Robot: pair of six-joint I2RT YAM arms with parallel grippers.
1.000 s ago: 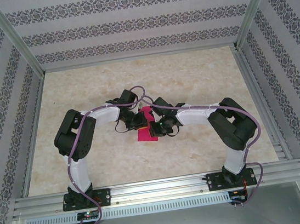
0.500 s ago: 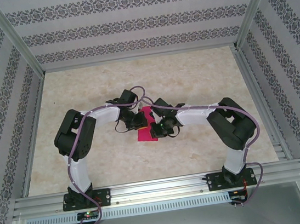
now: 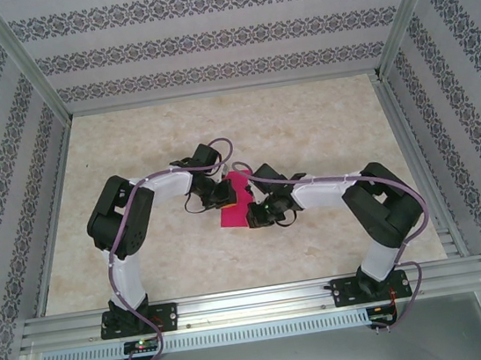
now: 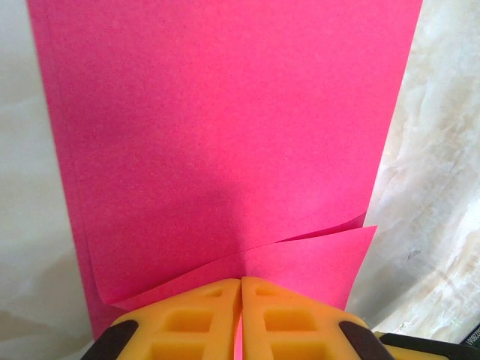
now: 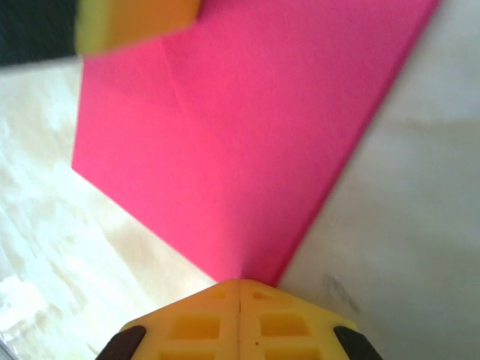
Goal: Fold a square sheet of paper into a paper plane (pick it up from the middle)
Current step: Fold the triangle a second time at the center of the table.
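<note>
**Two arms, one sheet:** Both arms bend inward over the middle of the table (image 3: 321,116), elbows raised and wrists angled down toward each other. The left gripper (image 3: 223,193) (image 4: 241,281) has its yellow fingers pressed together on the near edge of the pink sheet of paper (image 3: 232,209) (image 4: 225,135) (image 5: 247,142). The sheet spreads out ahead of it, and two small flaps meet at its tips. The right gripper (image 3: 259,214) (image 5: 239,283), fingers likewise closed, appears to press on a corner. The paper fans away ahead of it, with the left gripper's pad (image 5: 135,22) at the far side. The table is pale and marbled; patterned walls (image 3: 205,43) and an aluminium frame (image 3: 256,300) enclose it.
</note>
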